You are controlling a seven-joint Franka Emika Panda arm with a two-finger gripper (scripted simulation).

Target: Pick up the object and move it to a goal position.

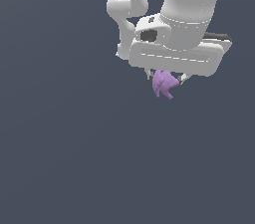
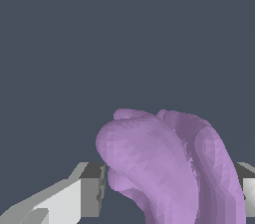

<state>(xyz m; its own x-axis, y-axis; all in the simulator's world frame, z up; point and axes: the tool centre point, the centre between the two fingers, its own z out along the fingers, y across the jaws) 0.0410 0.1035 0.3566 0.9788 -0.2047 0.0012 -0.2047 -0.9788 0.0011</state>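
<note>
The object [image 1: 164, 84] is a small light-purple lumpy shape with stubby lobes. It hangs just under the white robot hand in the exterior view, between the two short fingers. My gripper [image 1: 166, 76] is shut on it, one finger on each side. In the wrist view the object [image 2: 169, 168] fills the space between the two fingertips [image 2: 92, 188], touching both. The fingers are mostly hidden by the hand in the exterior view.
The white arm and hand [image 1: 174, 24] fill the upper part of the exterior view. Around and below is a plain dark grey-blue ground [image 1: 74, 158] with no other objects in sight.
</note>
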